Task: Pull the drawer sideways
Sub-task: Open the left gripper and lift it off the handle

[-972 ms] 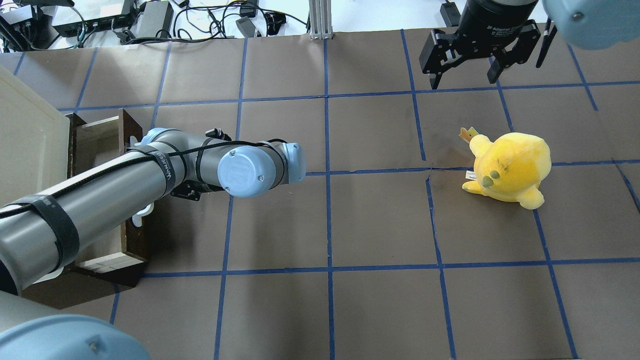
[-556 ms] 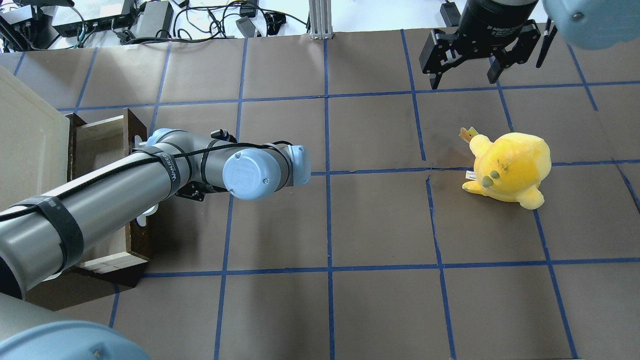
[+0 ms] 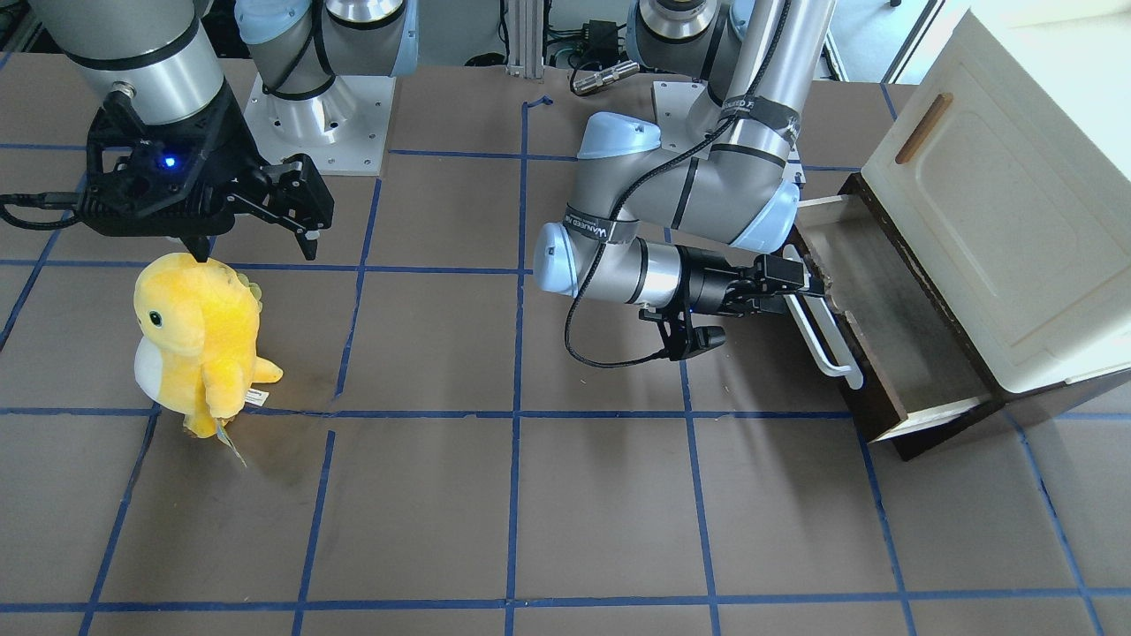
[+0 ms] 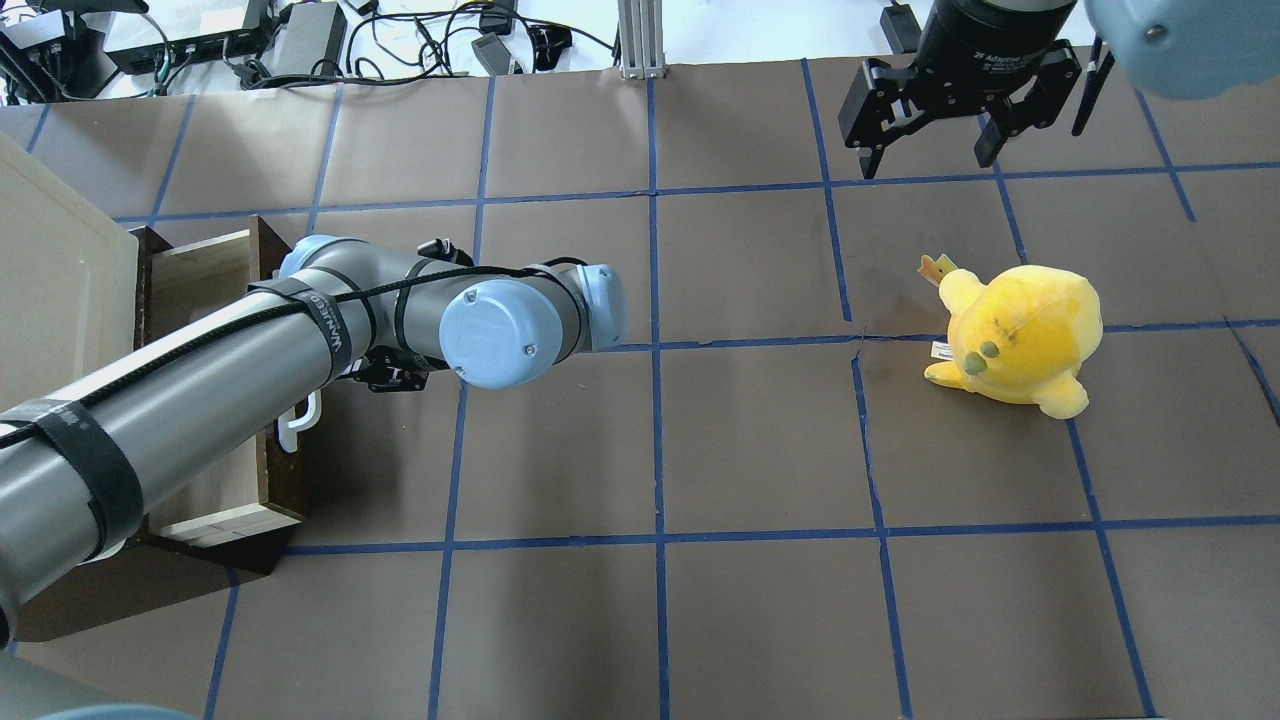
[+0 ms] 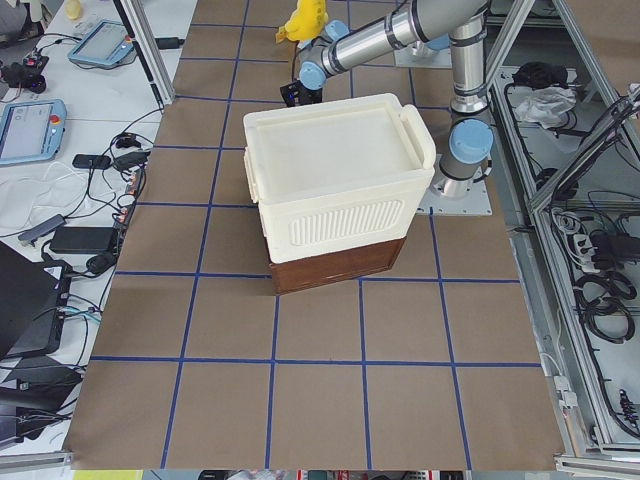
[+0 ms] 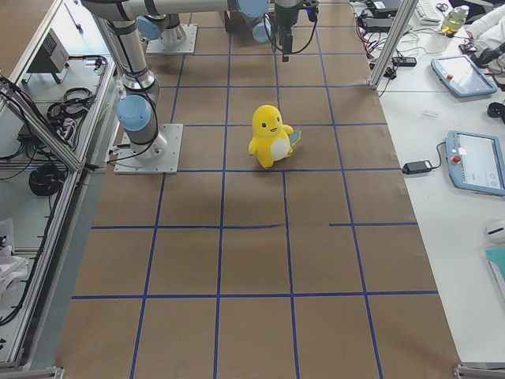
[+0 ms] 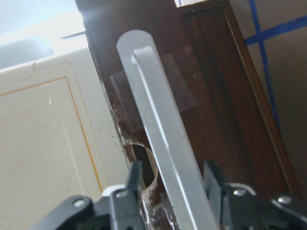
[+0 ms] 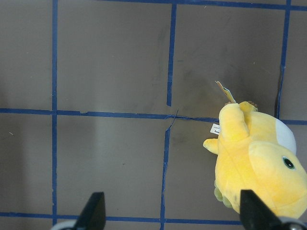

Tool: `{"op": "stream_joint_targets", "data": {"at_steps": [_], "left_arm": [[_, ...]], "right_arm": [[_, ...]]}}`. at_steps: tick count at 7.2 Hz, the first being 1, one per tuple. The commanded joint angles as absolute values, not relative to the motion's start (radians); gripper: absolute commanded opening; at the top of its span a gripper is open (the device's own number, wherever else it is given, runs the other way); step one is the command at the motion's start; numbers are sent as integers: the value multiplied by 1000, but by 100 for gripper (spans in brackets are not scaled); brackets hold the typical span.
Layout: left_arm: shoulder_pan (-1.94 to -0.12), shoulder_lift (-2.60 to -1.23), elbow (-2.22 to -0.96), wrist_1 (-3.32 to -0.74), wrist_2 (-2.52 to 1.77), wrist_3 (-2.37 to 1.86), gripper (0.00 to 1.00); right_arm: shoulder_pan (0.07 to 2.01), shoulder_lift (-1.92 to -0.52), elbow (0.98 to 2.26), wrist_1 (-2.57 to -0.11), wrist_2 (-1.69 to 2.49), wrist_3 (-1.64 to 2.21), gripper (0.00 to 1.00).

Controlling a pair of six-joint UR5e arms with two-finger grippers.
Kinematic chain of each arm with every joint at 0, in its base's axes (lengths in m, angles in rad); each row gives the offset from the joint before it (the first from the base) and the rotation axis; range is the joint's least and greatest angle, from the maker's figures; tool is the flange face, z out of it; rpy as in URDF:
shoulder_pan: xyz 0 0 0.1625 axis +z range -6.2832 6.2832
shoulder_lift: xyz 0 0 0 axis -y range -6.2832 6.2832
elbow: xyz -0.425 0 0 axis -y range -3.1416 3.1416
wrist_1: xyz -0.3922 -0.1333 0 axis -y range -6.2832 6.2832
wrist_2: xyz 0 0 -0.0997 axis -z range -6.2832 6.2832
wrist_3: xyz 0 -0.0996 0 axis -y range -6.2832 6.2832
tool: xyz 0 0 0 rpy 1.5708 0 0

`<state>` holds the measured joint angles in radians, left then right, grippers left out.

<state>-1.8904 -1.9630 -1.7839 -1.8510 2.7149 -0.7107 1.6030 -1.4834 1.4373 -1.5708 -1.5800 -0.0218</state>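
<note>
Your left gripper (image 3: 806, 281) is opening around the white bar handle (image 3: 831, 349) of the drawer (image 3: 892, 336), partly out at the counter's left edge (right gripper (image 4: 927, 165) hangs open near the far right corner), letting go I'd judge, so ease the fingers off the handle, no twisting.

This is a robotics lab. The table (image 4: 760, 440) wears brown paper gridded in blue tape, and arm bases are bolted to metal plates (image 3: 353, 141) at the front-facing view's top. Cables and power bricks (image 4: 310, 40) crowd the overhead view's upper left. Teach pendants (image 6: 473, 162) lie along the right view's right edge.
</note>
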Motion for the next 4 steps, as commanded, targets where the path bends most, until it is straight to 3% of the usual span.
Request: {"op": "stream_joint_targets", "data": {"at_steps": [1,4], "left_arm": [[-1891,-1898,-1685,-1848,2515,-606,100],[-1878,-1751,-1557,-1713,2138,-280,100]], "right_arm": [[1603,-1483,1437,-1571,-1580,-21,100],[1603,-1483,1437,-1571,-1580,-21,100]]}}
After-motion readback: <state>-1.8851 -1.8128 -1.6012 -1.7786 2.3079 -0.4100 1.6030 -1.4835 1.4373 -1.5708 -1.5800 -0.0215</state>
